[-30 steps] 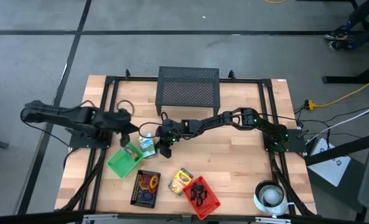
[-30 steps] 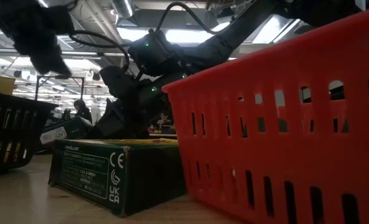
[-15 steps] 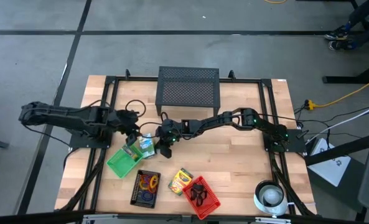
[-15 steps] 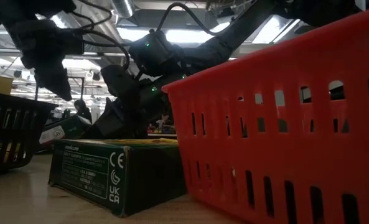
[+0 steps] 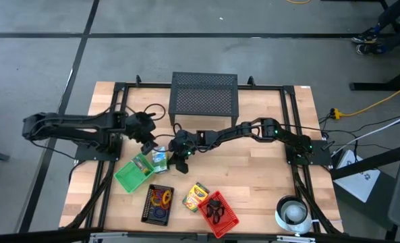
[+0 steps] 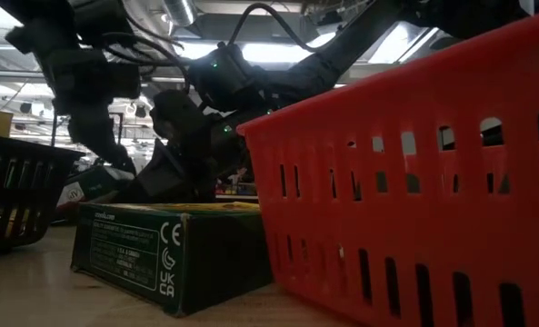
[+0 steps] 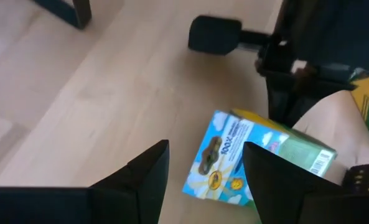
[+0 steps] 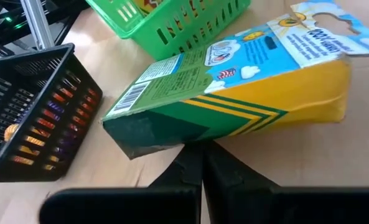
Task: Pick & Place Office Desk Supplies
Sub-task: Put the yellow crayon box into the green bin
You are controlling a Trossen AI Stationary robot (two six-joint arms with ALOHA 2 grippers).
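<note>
A: What is seen from above?

B: The left gripper (image 5: 148, 144) is found over the wooden table (image 5: 267, 182), just beside a blue-and-green crayon box (image 5: 159, 158) that lies next to the green basket (image 5: 133, 175). The right gripper (image 5: 181, 160) is reached across from the right, just on the other side of that same box. A second crayon box (image 5: 195, 196) is seen lying between the black basket (image 5: 157, 204), in which orange and purple rings (image 5: 162, 198) are kept, and the red basket (image 5: 219, 213), where black clips (image 5: 215, 211) are held. The black mesh stand (image 5: 204, 98) is set at the far edge, and a white roll (image 5: 294, 212) near the right corner.

A: And at table height?

B: A dark green box (image 6: 164, 254) is shown lying flat against the red basket (image 6: 414, 182). Both arms are seen behind it; the finger states cannot be told here.

A: What is given by the left wrist camera?

B: The fingers (image 7: 148, 174) are shown spread apart with nothing between them, above the blue-faced crayon box (image 7: 228, 158); no contact is seen.

A: And the right wrist?

B: The fingers (image 8: 187, 168) are pressed together, empty, their tips just under the edge of the tilted crayon box (image 8: 234, 93). The green basket (image 8: 172, 22) and the black basket (image 8: 35, 106) are seen beyond.
</note>
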